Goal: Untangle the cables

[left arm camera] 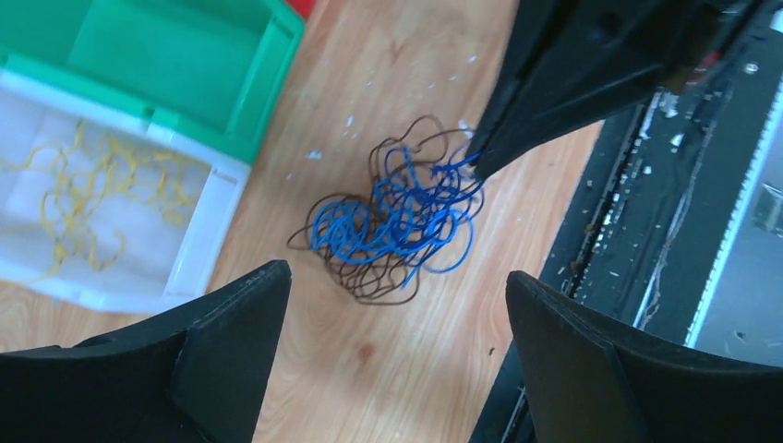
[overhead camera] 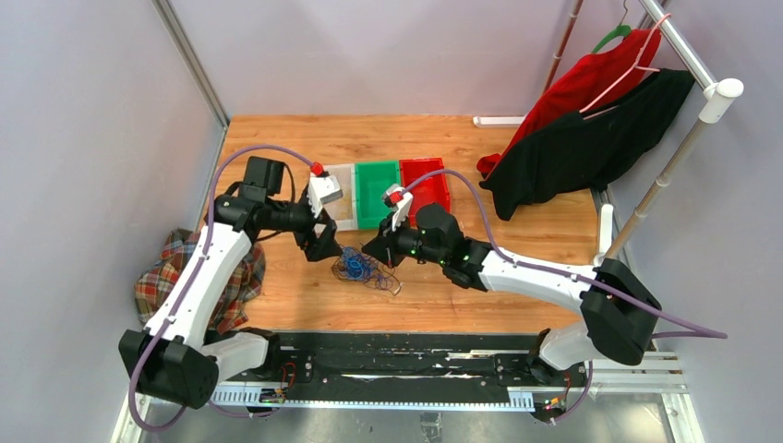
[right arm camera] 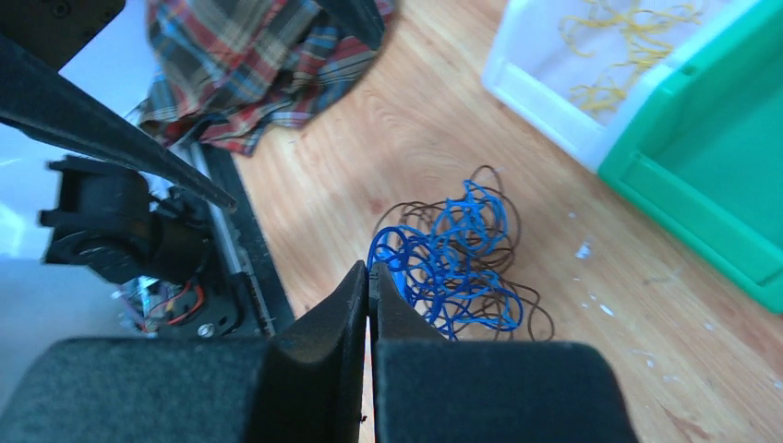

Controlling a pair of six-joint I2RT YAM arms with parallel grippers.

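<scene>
Two hands bear on one bundle: the cables (overhead camera: pixel 363 269), a loose knot of blue and dark brown strands, lie on the wooden surface (overhead camera: pixel 517 268) on the near side of the white bin (left arm camera: pixel 212 231) and the green bin (left arm camera: pixel 268 83), between the two arms. The right hand (right arm camera: pixel 369 269) is closed at the bundle's right edge, and a blue strand runs into its tips; it appears pinched there, though the strand is too fine to confirm. The left hand (overhead camera: pixel 323 245) stands wide open and apart from the bundle, which lies just right of and nearer than it, framed between its fingers. No long axis shows; the knot is roughly round. Judgement: the right hand is nearer, and separation turns on drawing rightward, away from the left hand.
</scene>
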